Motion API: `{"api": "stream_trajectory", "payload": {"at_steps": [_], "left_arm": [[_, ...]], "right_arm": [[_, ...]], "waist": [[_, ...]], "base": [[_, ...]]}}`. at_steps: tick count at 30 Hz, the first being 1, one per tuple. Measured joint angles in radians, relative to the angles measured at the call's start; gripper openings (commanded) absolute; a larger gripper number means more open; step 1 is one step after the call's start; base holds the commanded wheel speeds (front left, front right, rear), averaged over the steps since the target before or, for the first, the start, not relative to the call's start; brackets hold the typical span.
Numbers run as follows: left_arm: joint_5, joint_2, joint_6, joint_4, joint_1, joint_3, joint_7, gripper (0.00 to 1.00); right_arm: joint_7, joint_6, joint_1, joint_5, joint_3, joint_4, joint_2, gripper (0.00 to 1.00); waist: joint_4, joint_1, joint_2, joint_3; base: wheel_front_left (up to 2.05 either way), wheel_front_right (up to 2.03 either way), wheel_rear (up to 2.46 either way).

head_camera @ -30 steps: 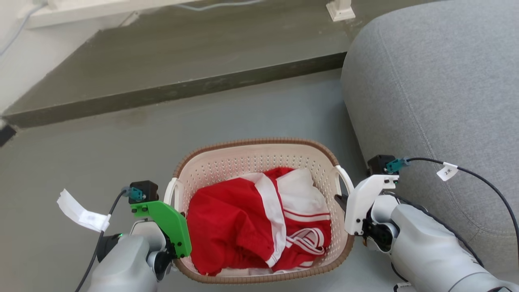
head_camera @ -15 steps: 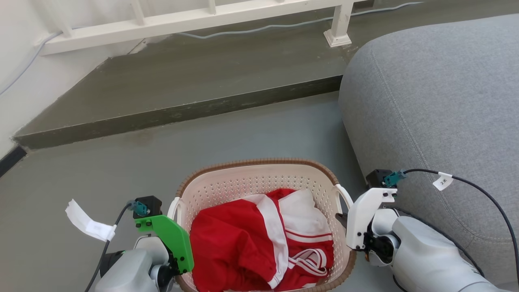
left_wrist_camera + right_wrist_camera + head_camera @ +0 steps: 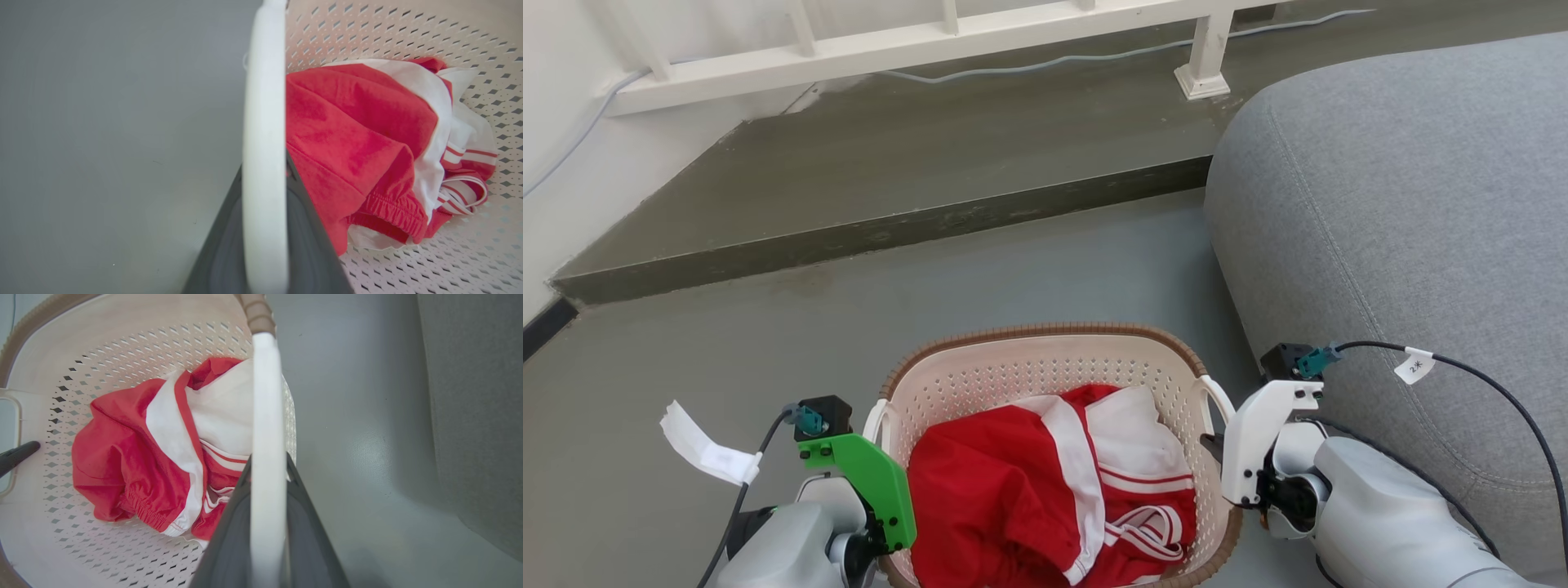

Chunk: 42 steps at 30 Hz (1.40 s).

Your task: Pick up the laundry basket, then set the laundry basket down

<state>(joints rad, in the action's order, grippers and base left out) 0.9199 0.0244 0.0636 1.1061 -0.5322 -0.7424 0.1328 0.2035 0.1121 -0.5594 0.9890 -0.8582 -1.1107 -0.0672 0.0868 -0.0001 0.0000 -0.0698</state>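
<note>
The laundry basket (image 3: 1045, 333), cream and perforated with a brown woven-look rim, sits low in the head view between my two arms. Red and white clothes (image 3: 1029, 490) lie inside it. My left gripper (image 3: 264, 212) is shut on the basket's white left handle (image 3: 263, 122), with a dark finger on each side of the bar. My right gripper (image 3: 267, 498) is shut the same way on the white right handle (image 3: 266, 396). In the head view its dark fingertip (image 3: 1210, 445) shows beside that handle (image 3: 1215, 396). One left fingertip (image 3: 18, 454) shows at the far handle in the right wrist view.
A grey sofa (image 3: 1405, 229) stands close on the right, almost touching my right arm. A raised dark step (image 3: 890, 233) crosses the floor ahead. Beyond it are a white railing (image 3: 915, 41) and a cable (image 3: 1094, 57). Open grey floor (image 3: 727, 351) lies to the left.
The whole head picture has shifted down, bringing the railing into view, so the camera moved. Both grippers keep the same hold on the handles, and the clothes lie as before.
</note>
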Motion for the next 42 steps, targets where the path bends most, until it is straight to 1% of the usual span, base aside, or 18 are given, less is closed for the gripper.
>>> {"api": "stream_trajectory", "payload": {"at_steps": [31,35,42], "left_arm": [[0.056,0.007,-0.029,-0.021,0.000,-0.059,-0.002,0.00],[0.061,0.008,-0.037,-0.025,-0.001,-0.061,-0.003,0.00],[0.061,0.008,-0.048,-0.036,-0.025,-0.060,-0.038,0.00]], "right_arm": [[0.001,0.000,-0.002,0.017,-0.043,-0.002,-0.010,0.00],[0.000,0.000,-0.008,0.024,-0.046,0.000,-0.012,0.00],[-0.023,0.000,-0.042,0.025,-0.047,0.010,-0.021,0.00]], "waist": [[0.001,0.0001,0.0000,-0.011],[0.002,0.0000,0.0000,-0.026],[0.003,0.0000,0.0000,-0.072]], "base": [[0.00,0.00,0.00],[0.00,0.00,0.00],[0.00,0.00,0.00]]}}
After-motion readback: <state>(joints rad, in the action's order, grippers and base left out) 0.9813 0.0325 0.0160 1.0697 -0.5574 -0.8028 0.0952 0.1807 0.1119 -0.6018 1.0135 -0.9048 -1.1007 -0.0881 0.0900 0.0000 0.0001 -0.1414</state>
